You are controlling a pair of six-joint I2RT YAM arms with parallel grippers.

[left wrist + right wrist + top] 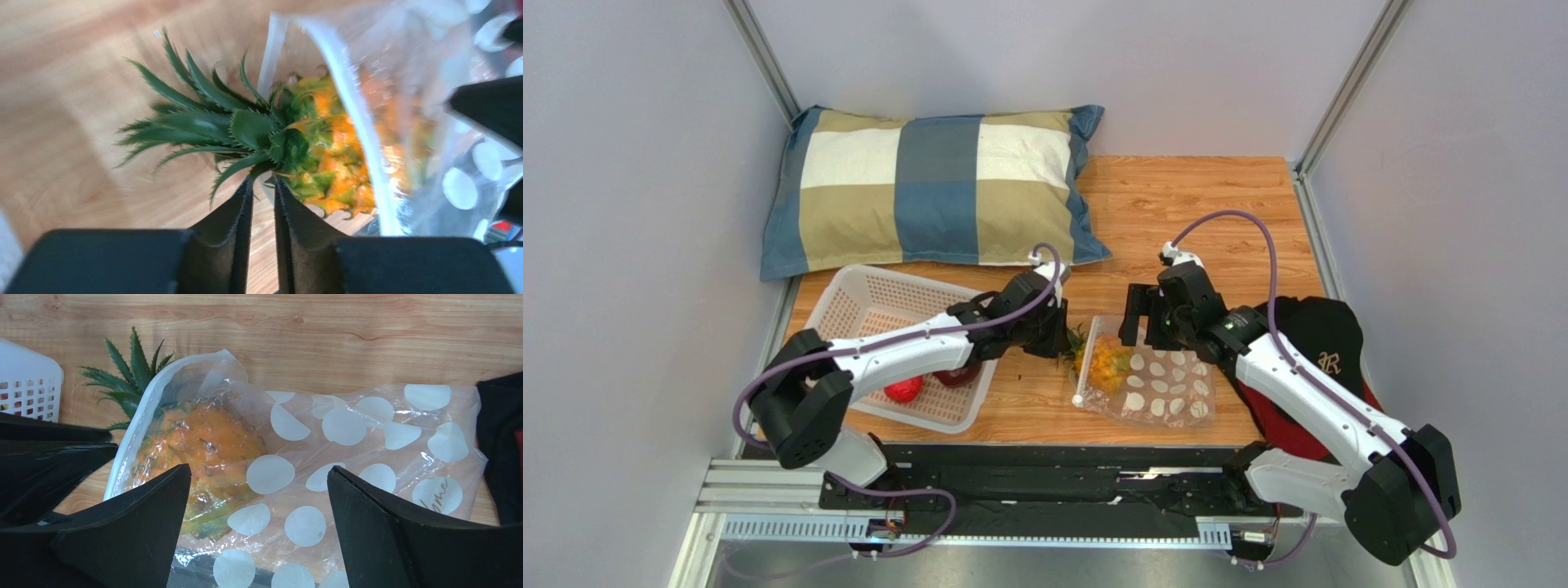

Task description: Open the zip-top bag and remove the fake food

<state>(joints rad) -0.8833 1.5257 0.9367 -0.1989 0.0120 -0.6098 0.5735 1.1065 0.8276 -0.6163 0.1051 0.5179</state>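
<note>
The zip-top bag (380, 447) lies flat on the wooden table (1185, 208) between the two arms, with its open end toward the left arm. The fake food (319, 141) is a toy pineapple. Its orange body is inside the bag, but its green leaves poke out of the mouth onto the table. That seems to be why the left gripper (263, 184) is right at the leaves, because they are the easy part to grab. Its two fingers are almost together, with only a thin slit between them. I cannot tell if a leaf is pinched in there or not. The right gripper (258, 471) sits over the spotted side of the bag with its fingers wide apart, holding nothing. I think it is there to press or hold the bag down, so that the bag does not slide along when the pineapple is pulled. The bag looks open already, so the job left is to get the toy all the way out. A white basket (867, 300) with red toys (903, 390) in it sits just to the left, near enough to drop the pineapple in.
</note>
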